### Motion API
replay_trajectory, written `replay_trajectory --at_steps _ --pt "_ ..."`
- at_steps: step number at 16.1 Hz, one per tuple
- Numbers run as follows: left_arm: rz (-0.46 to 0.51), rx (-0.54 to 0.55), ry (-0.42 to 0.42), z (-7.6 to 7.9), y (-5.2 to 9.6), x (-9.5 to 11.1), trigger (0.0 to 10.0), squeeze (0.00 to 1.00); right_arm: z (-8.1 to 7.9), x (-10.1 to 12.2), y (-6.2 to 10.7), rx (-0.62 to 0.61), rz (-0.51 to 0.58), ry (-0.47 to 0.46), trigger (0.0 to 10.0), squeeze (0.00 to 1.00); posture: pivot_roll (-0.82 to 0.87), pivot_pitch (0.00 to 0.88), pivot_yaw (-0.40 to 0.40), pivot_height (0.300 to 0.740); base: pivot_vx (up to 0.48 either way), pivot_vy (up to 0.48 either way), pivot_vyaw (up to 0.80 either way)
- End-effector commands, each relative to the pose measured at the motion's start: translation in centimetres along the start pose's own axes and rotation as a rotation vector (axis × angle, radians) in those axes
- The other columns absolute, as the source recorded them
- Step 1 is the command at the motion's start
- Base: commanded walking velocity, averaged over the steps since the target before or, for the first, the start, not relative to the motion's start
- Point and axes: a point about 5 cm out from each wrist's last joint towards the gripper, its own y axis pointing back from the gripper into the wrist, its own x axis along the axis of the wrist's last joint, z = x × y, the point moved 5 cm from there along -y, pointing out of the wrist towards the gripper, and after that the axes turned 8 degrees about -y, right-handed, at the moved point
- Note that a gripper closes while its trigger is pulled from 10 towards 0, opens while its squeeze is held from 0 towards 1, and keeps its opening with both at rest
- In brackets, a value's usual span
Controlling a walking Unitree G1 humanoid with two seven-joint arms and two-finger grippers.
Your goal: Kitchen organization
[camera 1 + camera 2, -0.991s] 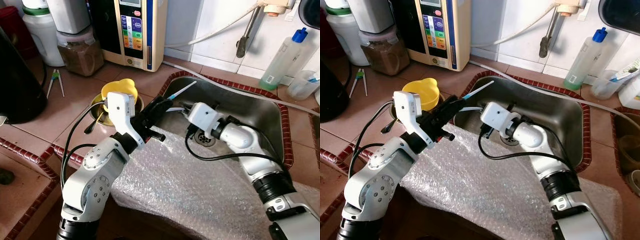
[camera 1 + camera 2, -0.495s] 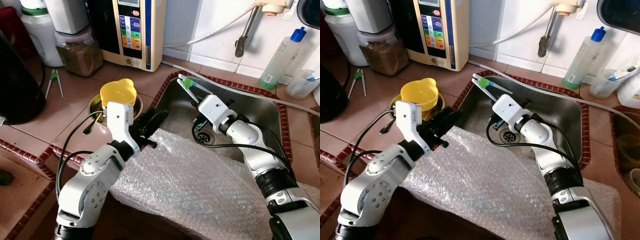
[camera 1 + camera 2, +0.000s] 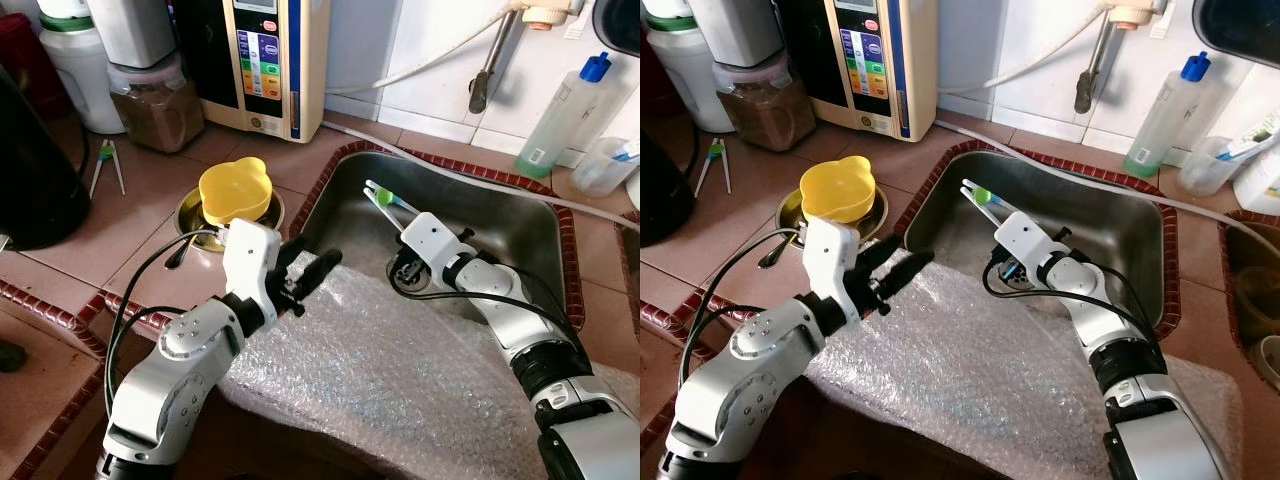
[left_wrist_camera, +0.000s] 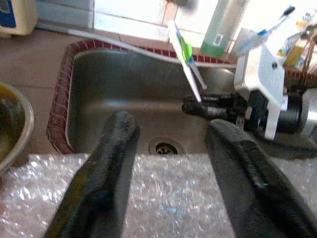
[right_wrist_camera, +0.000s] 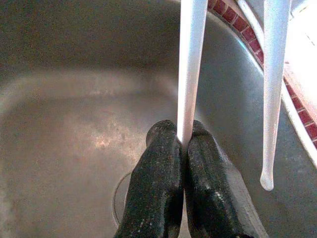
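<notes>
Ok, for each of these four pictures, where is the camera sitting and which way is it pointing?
Left eye view: on the head, looking down at the sink and bubble wrap; both arms show.
Right eye view: same head, same scene, shifted sideways.
Left wrist view: on the left arm, looking along the open left gripper across the sink at the right gripper.
Right wrist view: on the right arm, looking along the right gripper into the sink, shut on white chopsticks.
The views share the chopsticks and the sink.

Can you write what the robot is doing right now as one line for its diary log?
right gripper: shut on training chopsticks, held over sink | left gripper: open, over bubble wrap | yellow cup: on counter
</notes>
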Motion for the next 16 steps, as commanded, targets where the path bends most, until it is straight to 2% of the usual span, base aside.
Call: replay_trajectory --at_steps 1,2,3,6,8,10,13,16 --pt "-0.019 -0.008 -0.014 0.2 0.0 -0.5 10.0 1.0 0.9 -0.8 0.2 -0.032 -0.037 -0.028 10.0 0.0 0.02 0.114 0.003 0.74 0.0 0.0 0.0" --pt "-0.021 -0.01 -0.023 0.3 0.0 -0.6 10.0 1.0 1.2 -1.4 0.3 -0.046 -0.062 -0.052 10.0 0.0 0.02 0.112 0.003 0.74 0.0 0.0 0.0" --pt "-0.023 -0.01 -0.026 0.3 0.0 -0.6 10.0 1.0 1.3 -1.7 0.3 -0.058 -0.077 -0.076 10.0 1.0 0.02 0.112 0.002 0.74 0.0 0.0 0.0" --pt "-0.028 -0.009 -0.036 0.3 -0.1 -0.7 10.0 1.0 1.1 -2.9 0.4 -0.052 -0.132 -0.121 10.0 1.0 0.02 0.108 0.001 0.74 0.0 0.0 0.0" --pt "-0.031 -0.007 -0.042 0.2 -0.1 -0.8 10.0 1.0 1.0 -2.9 0.3 -0.052 -0.131 -0.151 10.0 1.0 0.02 0.106 0.001 0.74 0.0 0.0 0.0" --pt "-0.025 0.001 -0.049 0.1 -0.2 -0.6 10.0 1.0 1.2 -2.7 0.3 -0.06 -0.12 -0.213 10.0 1.0 0.02 0.107 0.001 0.74 0.0 0.0 0.0" --pt "-0.015 0.052 -0.059 -0.7 -0.3 -0.5 10.0 1.0 1.5 -2.4 0.3 -0.076 -0.103 -0.247 10.0 1.0 0.02 0.107 -0.002 0.74 0.0 0.0 0.0" --pt "0.002 0.096 -0.058 -1.2 -0.3 -0.2 10.0 1.0 2.3 -1.4 0.7 -0.141 -0.022 -0.319 10.0 1.0 0.02 0.109 -0.01 0.74 0.0 0.0 0.0"
